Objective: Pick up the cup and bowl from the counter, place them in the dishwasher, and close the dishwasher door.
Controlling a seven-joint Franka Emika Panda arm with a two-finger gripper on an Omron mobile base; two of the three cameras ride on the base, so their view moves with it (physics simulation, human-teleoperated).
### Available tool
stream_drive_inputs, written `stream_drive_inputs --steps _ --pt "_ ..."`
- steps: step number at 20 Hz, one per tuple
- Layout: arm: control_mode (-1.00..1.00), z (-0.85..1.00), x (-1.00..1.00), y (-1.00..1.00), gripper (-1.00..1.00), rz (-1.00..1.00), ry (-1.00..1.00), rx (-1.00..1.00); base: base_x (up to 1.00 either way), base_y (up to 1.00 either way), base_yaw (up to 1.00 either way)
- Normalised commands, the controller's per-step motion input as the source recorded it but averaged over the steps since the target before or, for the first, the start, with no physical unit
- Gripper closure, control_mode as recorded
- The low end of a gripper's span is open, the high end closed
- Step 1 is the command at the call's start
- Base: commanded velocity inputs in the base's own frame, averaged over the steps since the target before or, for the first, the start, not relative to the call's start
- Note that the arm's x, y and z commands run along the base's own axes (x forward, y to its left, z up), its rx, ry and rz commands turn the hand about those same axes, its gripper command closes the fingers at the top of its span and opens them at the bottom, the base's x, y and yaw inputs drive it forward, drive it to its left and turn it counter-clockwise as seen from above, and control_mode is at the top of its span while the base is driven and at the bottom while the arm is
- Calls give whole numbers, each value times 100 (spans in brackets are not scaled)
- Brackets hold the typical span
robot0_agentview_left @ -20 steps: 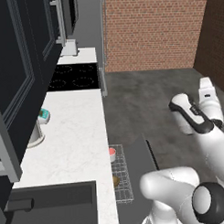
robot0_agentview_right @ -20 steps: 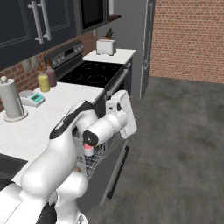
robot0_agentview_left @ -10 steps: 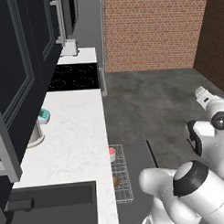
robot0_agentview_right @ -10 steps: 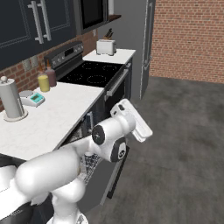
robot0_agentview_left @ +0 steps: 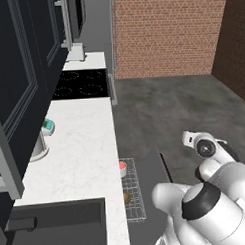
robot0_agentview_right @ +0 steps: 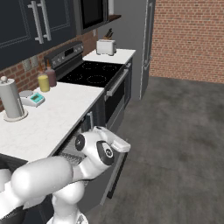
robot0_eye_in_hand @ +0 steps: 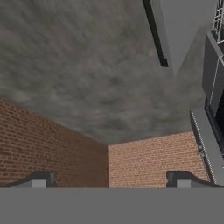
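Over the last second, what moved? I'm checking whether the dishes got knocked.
Only the arm moved: it swung in toward the counter, bringing its open, empty claw lower. The cup and bowl stayed in the pulled-out rack, and the dishwasher door stayed down.

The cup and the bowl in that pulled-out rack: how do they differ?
In the left base view, the cup is pinkish-red and pale, while the bowl is golden-brown. The cup sits farther along the wire rack, toward the stove; the bowl lies nearer the sink end. Both rest in the dishwasher's rack, off the counter.
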Motion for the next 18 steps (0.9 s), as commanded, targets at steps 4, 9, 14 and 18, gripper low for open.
stream_drive_inputs --steps 4,9,14,18 --pt "-100 13 -21 -46 -100 41 47 27 0 0 0" --pt "-100 40 -29 -60 -100 42 22 24 0 0 0" --pt "-100 70 -27 -50 -100 32 18 34 0 0 0" --pt "-100 100 -11 -44 -100 12 39 44 0 0 0"
